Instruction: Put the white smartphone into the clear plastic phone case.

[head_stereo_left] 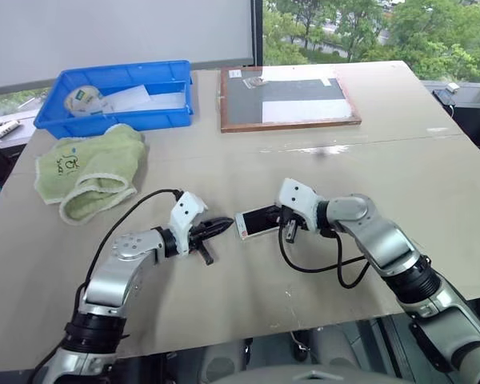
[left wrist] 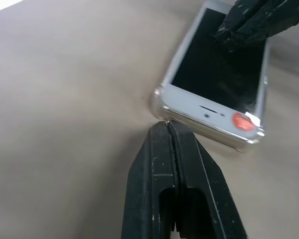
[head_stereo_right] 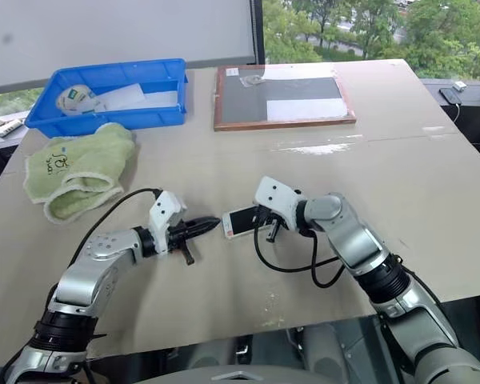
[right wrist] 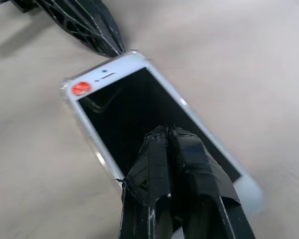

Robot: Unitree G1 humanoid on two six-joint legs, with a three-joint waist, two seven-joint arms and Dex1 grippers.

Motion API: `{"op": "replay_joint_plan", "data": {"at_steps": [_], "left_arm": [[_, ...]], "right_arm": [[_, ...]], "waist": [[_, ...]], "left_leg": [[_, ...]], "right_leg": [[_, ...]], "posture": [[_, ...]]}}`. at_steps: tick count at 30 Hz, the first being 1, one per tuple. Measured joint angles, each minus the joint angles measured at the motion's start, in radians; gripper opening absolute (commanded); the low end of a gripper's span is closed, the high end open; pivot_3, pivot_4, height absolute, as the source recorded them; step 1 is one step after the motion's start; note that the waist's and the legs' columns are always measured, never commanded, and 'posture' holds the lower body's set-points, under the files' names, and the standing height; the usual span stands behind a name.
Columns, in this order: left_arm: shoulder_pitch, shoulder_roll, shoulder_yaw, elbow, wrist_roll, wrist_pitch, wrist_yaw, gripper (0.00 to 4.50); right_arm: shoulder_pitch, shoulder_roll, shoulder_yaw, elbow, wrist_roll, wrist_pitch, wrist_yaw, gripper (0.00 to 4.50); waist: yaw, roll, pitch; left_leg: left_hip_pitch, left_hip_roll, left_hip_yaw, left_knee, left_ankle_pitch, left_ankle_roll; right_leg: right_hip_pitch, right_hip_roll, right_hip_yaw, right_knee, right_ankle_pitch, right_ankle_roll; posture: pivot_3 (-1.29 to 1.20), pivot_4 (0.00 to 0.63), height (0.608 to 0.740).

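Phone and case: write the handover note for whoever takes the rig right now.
Left gripper: shut, tips at the top end of the phone, holding nothing.
Right gripper: shut, tips pressing down on the screen.
The phone lies face up on the table between the two grippers, inside the case, whose clear rim shows around the top end and side.
Done: the phone looks seated at that end.
Left: the far end is hidden by the right fingers; check that it is seated, press it in if not, then withdraw both arms.

Bright daylight from the windows behind falls evenly on the beige matte worktop [head_stereo_left: 432, 192], leaving a pale glare streak mid-surface. Shadows are soft. Wrist views blur toward their edges.
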Motion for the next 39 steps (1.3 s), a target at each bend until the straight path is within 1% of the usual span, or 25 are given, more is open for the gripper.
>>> {"op": "replay_joint_plan", "data": {"at_steps": [3, 7, 10, 11, 13, 18, 22, 33, 36, 39], "left_arm": [[-0.006, -0.002, 0.003, 0.009, -0.003, 0.003, 0.002, 0.00], [0.001, 0.002, 0.016, 0.007, -0.016, 0.021, 0.004, 0.00], [0.018, 0.007, 0.035, -0.007, -0.037, 0.044, 0.004, 0.00], [0.036, 0.013, 0.050, -0.027, -0.057, 0.072, 0.005, 0.00], [0.037, 0.019, 0.052, -0.037, -0.068, 0.092, 0.004, 0.00], [0.037, 0.018, 0.042, -0.059, -0.068, 0.118, 0.009, 0.00], [-0.007, -0.014, 0.006, -0.043, -0.043, 0.121, 0.026, 0.00], [-0.061, -0.021, -0.016, 0.021, -0.008, 0.103, -0.015, 0.00], [-0.095, -0.029, -0.029, 0.056, 0.006, 0.090, -0.029, 0.00], [-0.157, -0.047, -0.035, 0.130, 0.031, 0.063, -0.038, 0.00]], "right_arm": [[0.001, 0.001, -0.016, 0.002, 0.012, 0.003, -0.011, 0.08], [0.002, -0.014, -0.074, -0.011, 0.047, 0.023, -0.014, 0.08], [0.009, -0.047, -0.119, -0.047, 0.072, 0.046, -0.016, 0.08], [0.022, -0.092, -0.161, -0.077, 0.078, 0.063, -0.020, 0.08], [0.030, -0.120, -0.182, -0.079, 0.077, 0.071, -0.029, 0.08], [0.042, -0.166, -0.152, -0.077, 0.065, 0.073, -0.034, 0.08], [0.042, -0.147, -0.082, -0.069, 0.065, 0.073, -0.017, 0.08], [0.031, -0.122, -0.093, -0.026, 0.070, 0.065, -0.009, 0.08], [0.031, -0.124, -0.108, -0.018, 0.071, 0.065, -0.007, 0.08], [0.034, -0.137, -0.122, -0.019, 0.082, 0.072, 0.007, 0.08]], "waist": [[0.000, 0.000, 0.000], [-0.002, 0.000, 0.000], [-0.010, 0.000, 0.000], [-0.016, 0.000, 0.000], [-0.020, 0.000, 0.000], [-0.019, 0.000, 0.000], [-0.008, 0.000, 0.000], [0.003, -0.001, -0.001], [0.010, -0.001, -0.001], [0.014, -0.001, -0.001]], "left_leg": [[0.000, 0.000, 0.000, 0.000, 0.000, 0.000], [0.000, 0.001, 0.000, 0.000, 0.000, 0.000], [0.000, 0.001, 0.000, 0.000, 0.000, 0.000], [0.000, 0.001, 0.000, -0.001, 0.000, 0.000], [0.000, 0.000, 0.000, -0.002, 0.000, 0.000], [0.001, 0.000, 0.000, -0.002, 0.000, 0.000], [0.000, -0.001, 0.000, -0.001, 0.000, 0.000], [0.002, -0.001, 0.000, 0.000, 0.000, 0.000], [0.002, -0.001, -0.001, 0.000, 0.000, 0.000], [0.001, -0.001, -0.001, 0.001, 0.000, 0.000]], "right_leg": [[0.000, 0.000, 0.000, 0.000, 0.000, 0.000], [0.000, 0.001, 0.000, 0.000, 0.000, 0.000], [0.000, 0.001, 0.000, 0.000, 0.000, 0.000], [0.000, 0.000, 0.000, 0.000, 0.000, 0.000], [-0.001, 0.001, 0.000, 0.000, 0.000, 0.000], [-0.001, 0.001, 0.000, 0.000, 0.000, 0.000], [0.000, 0.000, 0.001, 0.000, 0.000, 0.000], [0.000, 0.000, 0.001, 0.002, 0.000, 0.000], [0.001, 0.000, 0.001, 0.002, 0.000, 0.000], [0.001, 0.000, 0.000, 0.002, 0.000, 0.000]], "posture": [[0.00, 0.150, 0.740], [0.00, 0.150, 0.740], [0.00, 0.150, 0.740], [0.00, 0.150, 0.740], [0.00, 0.150, 0.740], [0.00, 0.150, 0.740], [0.00, 0.150, 0.740], [0.00, 0.150, 0.740], [0.00, 0.150, 0.740], [0.00, 0.150, 0.740]]}}
